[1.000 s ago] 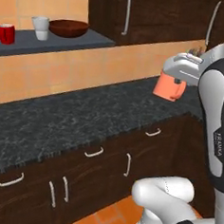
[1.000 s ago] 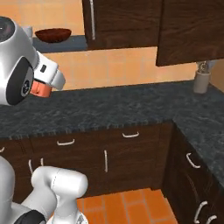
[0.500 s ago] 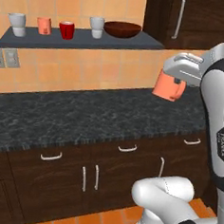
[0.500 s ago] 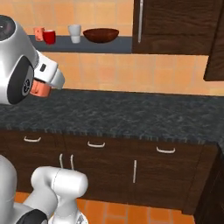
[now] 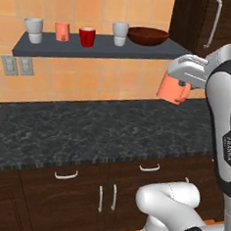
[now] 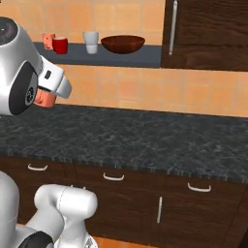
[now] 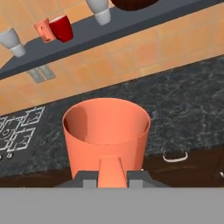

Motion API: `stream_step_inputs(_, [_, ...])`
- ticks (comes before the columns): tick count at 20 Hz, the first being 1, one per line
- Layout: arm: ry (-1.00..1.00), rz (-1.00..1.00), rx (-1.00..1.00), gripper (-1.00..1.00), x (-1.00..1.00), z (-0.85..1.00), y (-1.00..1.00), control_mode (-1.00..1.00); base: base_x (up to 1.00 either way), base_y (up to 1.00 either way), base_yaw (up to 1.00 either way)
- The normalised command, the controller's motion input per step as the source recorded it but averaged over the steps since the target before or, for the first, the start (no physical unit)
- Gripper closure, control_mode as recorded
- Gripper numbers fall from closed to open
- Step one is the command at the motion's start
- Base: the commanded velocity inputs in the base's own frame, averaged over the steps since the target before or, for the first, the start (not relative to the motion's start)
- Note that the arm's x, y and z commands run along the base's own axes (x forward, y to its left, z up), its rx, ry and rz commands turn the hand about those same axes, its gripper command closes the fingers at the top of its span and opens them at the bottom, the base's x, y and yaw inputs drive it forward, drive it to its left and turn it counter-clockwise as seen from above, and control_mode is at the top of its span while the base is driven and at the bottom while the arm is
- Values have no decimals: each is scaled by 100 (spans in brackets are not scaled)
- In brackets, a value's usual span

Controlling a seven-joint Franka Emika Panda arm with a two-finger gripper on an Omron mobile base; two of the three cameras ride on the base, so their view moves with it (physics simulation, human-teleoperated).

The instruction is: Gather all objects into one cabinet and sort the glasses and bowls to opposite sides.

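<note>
While the gripper [image 7: 112, 177] stays clamped on the salmon-orange mug [image 5: 173, 87] by its handle, carried in the air below the shelf [image 5: 100, 47] and well apart from it: last item in transit. Next: lift to the shelf, set down among the cups, away from the bowl [image 5: 147, 36].

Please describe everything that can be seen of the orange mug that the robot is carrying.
The mug is salmon-orange, matte and smooth, like plastic or glazed ceramic, with a wide round mouth tapering slightly toward the base. It looks empty and stands upright. Its handle faces the hand, and the gripper is shut on it there. It hangs in the air above the dark speckled counter, touching nothing else, below the shelf.
</note>
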Motion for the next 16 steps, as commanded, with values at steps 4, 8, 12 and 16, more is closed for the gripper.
stream_step_inputs(4, [0, 0, 0, 100, 0, 0, 0, 100, 12, 56, 29])
stream_step_inputs(8, [0, 0, 0, 100, 0, 0, 0, 100, 34, 38, 17])
stream_step_inputs(12, [0, 0, 0, 100, 0, 0, 0, 100, 44, 18, 2])
stream_step_inputs(16, [0, 0, 0, 100, 0, 0, 0, 100, 54, 16, 0])
